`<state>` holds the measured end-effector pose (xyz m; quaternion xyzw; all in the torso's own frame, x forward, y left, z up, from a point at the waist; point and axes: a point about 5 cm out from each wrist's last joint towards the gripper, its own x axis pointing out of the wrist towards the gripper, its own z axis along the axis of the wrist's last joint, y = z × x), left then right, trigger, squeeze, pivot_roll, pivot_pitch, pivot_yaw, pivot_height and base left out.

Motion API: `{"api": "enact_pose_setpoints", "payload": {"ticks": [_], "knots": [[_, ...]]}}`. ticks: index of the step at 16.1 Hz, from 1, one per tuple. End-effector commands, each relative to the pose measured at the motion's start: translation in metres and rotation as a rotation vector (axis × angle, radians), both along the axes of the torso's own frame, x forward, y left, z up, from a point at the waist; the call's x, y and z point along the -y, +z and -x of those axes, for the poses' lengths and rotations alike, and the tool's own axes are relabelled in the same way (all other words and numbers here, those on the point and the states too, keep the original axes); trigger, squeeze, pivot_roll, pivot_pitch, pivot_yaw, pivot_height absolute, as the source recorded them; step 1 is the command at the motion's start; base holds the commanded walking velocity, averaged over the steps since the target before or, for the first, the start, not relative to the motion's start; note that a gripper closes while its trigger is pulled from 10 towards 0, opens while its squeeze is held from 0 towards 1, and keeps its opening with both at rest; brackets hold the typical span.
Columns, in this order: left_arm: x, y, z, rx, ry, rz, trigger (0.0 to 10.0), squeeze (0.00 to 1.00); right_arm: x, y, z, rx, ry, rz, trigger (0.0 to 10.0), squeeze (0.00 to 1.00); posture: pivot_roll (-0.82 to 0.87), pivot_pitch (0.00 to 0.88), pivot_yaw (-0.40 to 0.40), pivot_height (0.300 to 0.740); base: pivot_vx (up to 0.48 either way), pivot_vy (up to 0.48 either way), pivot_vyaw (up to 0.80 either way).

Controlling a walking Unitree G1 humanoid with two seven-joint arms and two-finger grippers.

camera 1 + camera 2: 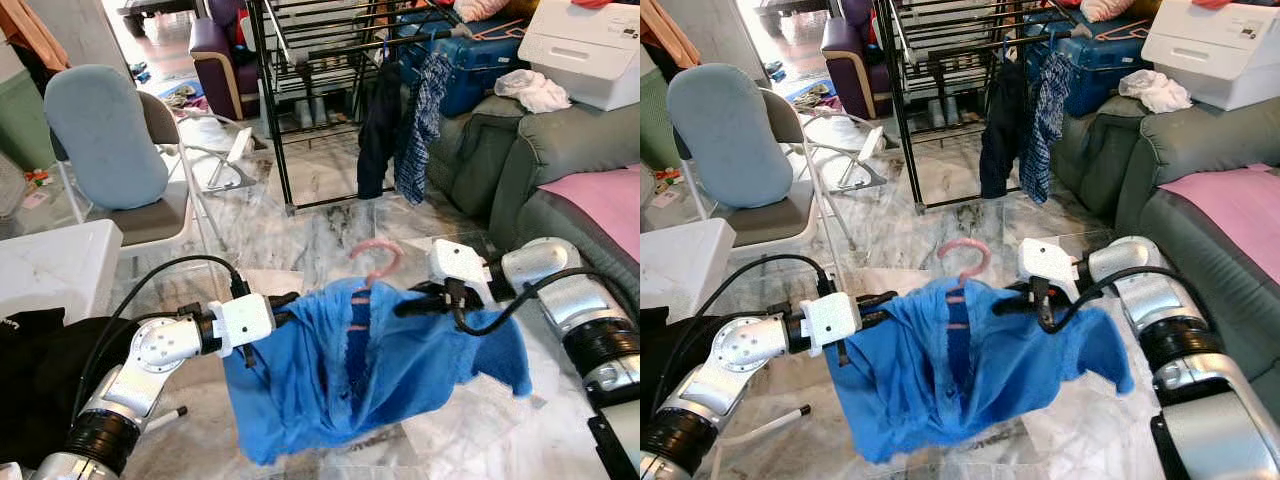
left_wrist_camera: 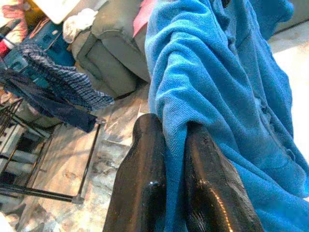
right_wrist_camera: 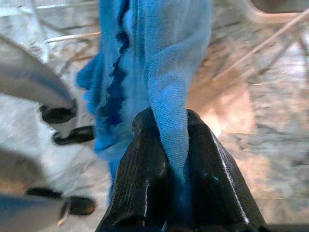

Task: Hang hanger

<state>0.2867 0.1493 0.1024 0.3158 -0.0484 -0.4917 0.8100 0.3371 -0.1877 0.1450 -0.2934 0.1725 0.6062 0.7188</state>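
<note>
You have the blue shirt [image 1: 350,370] stretched between both sets of jaws, its long axis running side to side across the space in front of you. The left gripper [image 1: 285,300] has its jaws clamped on one shoulder of the cloth, the right gripper [image 1: 405,305] has its jaws clamped on the other, and the body of the shirt sags below them over the marble floor [image 1: 320,215].

The pink hanger [image 1: 372,270] sits midway between your two grippers, inside the neck of the shirt. Its hook stands up above the collar and curls over at the top, while its arms are hidden under the cloth.

The shirt is a soft knit with a fine ribbed weave, bunched into thick folds where the jaws pinch it. Your left wrist view shows that weave closely, with the two glossy black fingers [image 2: 145,193] closed on a fold. Your right wrist view shows the other fingers [image 3: 140,179] pinching a narrow rope of cloth, with the dark open placket running down beside it.

Well beyond the jaws stands the black metal drying rack [image 1: 290,90], with a dark garment [image 1: 378,130] and a plaid garment [image 1: 420,125] hanging from its rail. A grey-green sofa [image 1: 520,160] lies out past the right gripper, a padded chair [image 1: 110,150] out past the left one.
</note>
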Motion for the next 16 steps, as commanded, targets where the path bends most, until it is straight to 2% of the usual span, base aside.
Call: {"api": "enact_pose_setpoints", "payload": {"ticks": [1,3,4,5,8,13,15,16], "knots": [[0.001,0.009,-0.003,0.04,-0.008,0.025,0.0,0.0,0.004,0.006,-0.007,0.058,-0.097,-0.058,0.0,0.0,-0.11,0.0,0.062,0.74,0.0,0.0,0.0],[0.001,0.005,-0.002,0.032,0.014,0.032,0.0,0.0,0.005,0.01,-0.01,0.116,-0.165,-0.117,0.0,0.0,-0.11,0.0,0.063,0.74,0.0,0.0,0.0],[0.0,0.003,-0.002,0.028,0.029,0.036,10.0,0.0,0.005,0.009,-0.01,0.122,-0.173,-0.123,0.0,0.0,-0.11,0.0,0.063,0.74,0.0,0.0,0.0],[-0.002,0.002,-0.003,0.011,0.064,0.06,10.0,1.0,0.005,0.008,-0.01,0.133,-0.197,-0.141,0.0,0.0,-0.12,0.0,0.065,0.74,0.0,0.0,0.0],[-0.003,0.004,-0.002,-0.005,0.043,0.068,10.0,1.0,0.003,0.006,-0.016,0.188,-0.297,-0.147,0.0,0.0,-0.12,0.0,0.063,0.74,0.0,0.0,0.0],[-0.005,0.003,0.0,-0.039,0.04,0.078,10.0,1.0,0.0,-0.002,-0.018,0.212,-0.381,-0.151,0.0,0.0,-0.12,0.0,0.061,0.74,0.0,0.0,0.0],[-0.008,0.003,-0.004,-0.015,0.123,0.105,10.0,1.0,0.0,-0.005,-0.019,0.225,-0.442,-0.155,0.0,0.0,-0.12,0.0,0.062,0.74,0.0,0.0,0.0],[-0.01,0.003,-0.009,0.018,0.306,0.205,10.0,1.0,0.002,-0.011,-0.02,0.23,-0.533,-0.164,0.0,0.0,-0.12,0.0,0.059,0.74,0.0,0.0,0.0]]}}
